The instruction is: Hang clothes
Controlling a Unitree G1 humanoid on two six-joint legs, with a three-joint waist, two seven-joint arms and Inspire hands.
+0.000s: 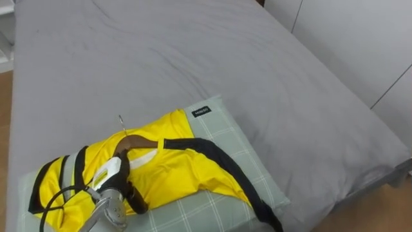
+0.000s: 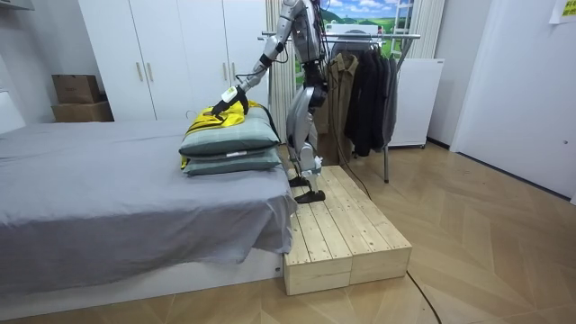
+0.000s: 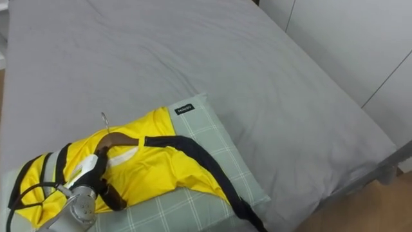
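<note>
A yellow shirt (image 1: pixel 167 171) with black trim lies crumpled on a green checked pillow (image 1: pixel 222 132) at the near edge of the bed. A brown wooden hanger (image 1: pixel 134 141) sits in its collar, with the metal hook (image 1: pixel 121 120) poking out toward the bed's middle. My left hand (image 1: pixel 114 179) comes in from the lower left and rests on the shirt, its fingers open astride the hanger's near arm. In the room view I stand on a wooden platform (image 2: pixel 346 234) beside the bed, with this arm stretched out to the shirt (image 2: pixel 225 110).
Two stacked pillows (image 2: pixel 229 148) lie on the grey bed (image 1: pixel 193 58). A clothes rack (image 2: pixel 378 38) with dark garments stands behind me. White wardrobes (image 2: pixel 171 54) and cardboard boxes (image 2: pixel 76 94) line the far wall.
</note>
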